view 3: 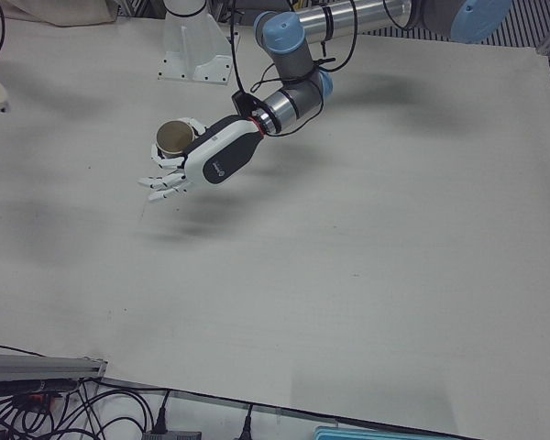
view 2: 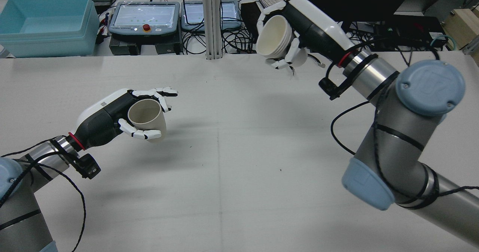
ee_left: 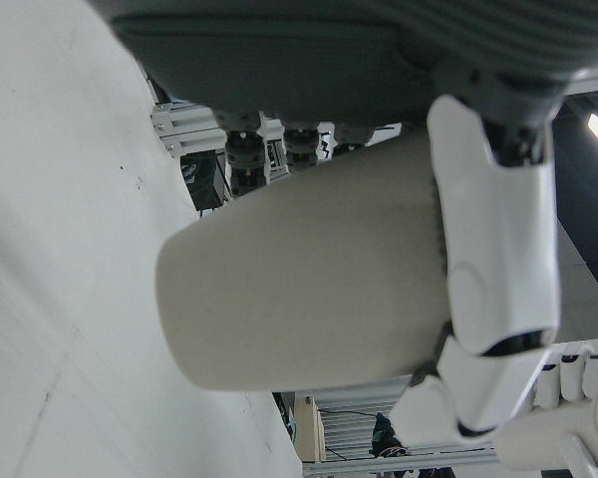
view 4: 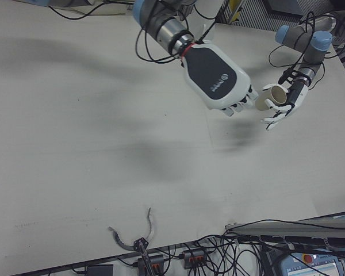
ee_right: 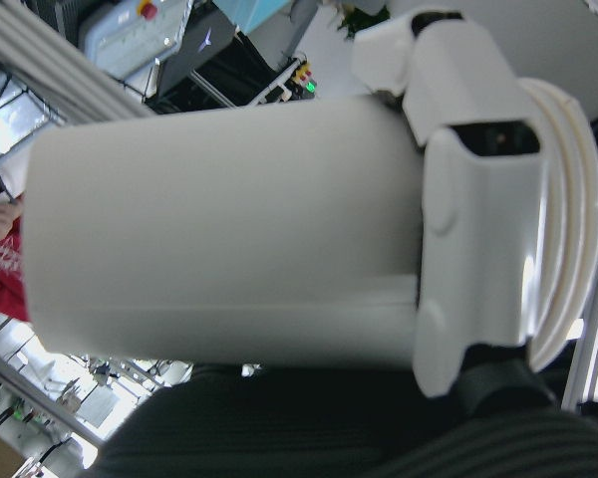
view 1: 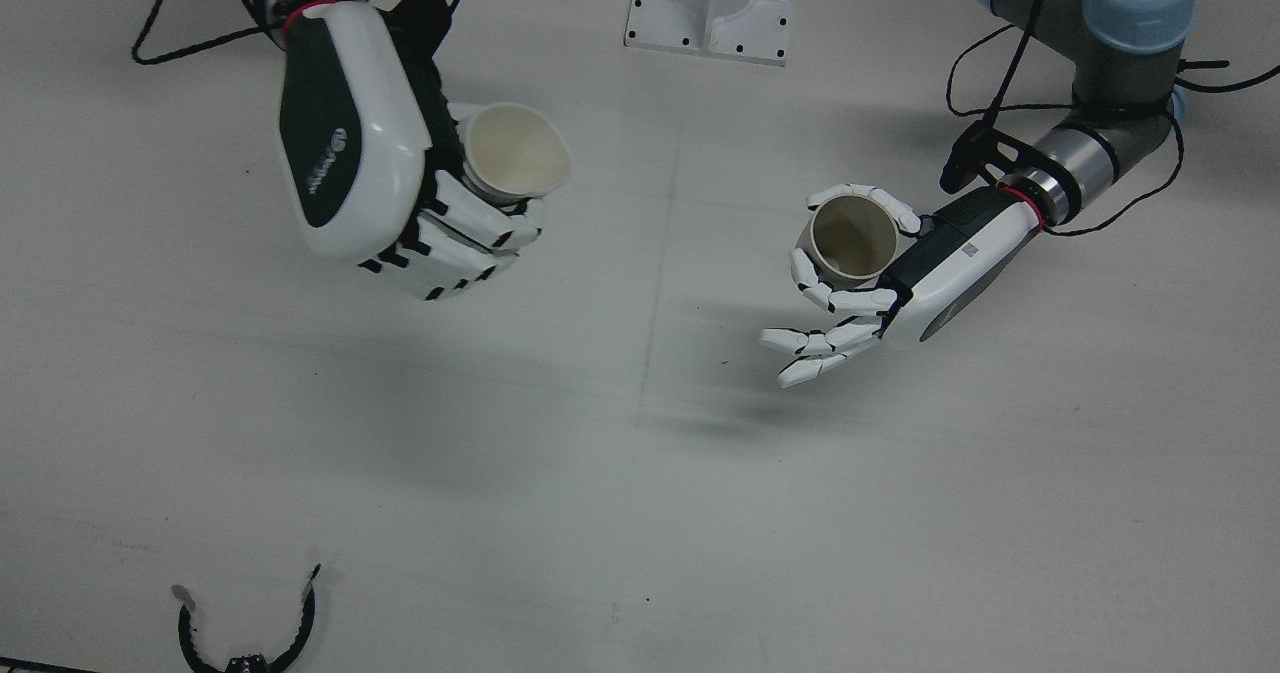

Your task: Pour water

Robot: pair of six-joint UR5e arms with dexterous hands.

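Above the white tabletop [view 1: 640, 513], the left hand [view 2: 112, 117] pinches a beige paper cup [view 2: 146, 119], mouth up, between thumb and upper fingers; its lower fingers [view 1: 812, 353] are spread free. Well apart, the right hand [view 2: 299, 23], raised higher, is closed around a stack of white cups [view 2: 272, 36], tilted with its mouth toward the left arm's side. All the cups are off the tabletop.

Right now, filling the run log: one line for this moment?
left robot hand: holds beige cup upright | right robot hand: holds stack of white cups tilted, raised | cup and stack apart
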